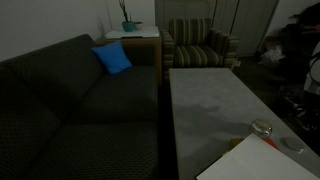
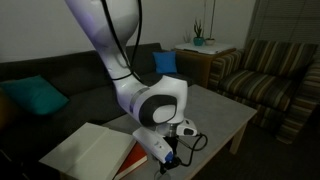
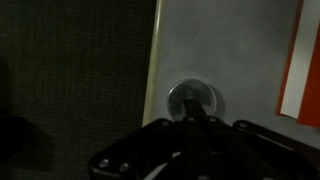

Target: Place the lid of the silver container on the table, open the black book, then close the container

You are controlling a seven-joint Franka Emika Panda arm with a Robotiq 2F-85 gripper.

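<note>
You are holding the gripper (image 3: 196, 124) with its fingers pressed together. The silver container (image 3: 192, 100) is sitting just beyond them, the black book (image 3: 303, 60) lying rightward.

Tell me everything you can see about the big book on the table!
The book lies open and flat on the pale stone-like table, near one end. Its wide whitish pages face up and look blank in the dim light. An orange-red edge shows along one side. Only the table seems to touch it.
</note>
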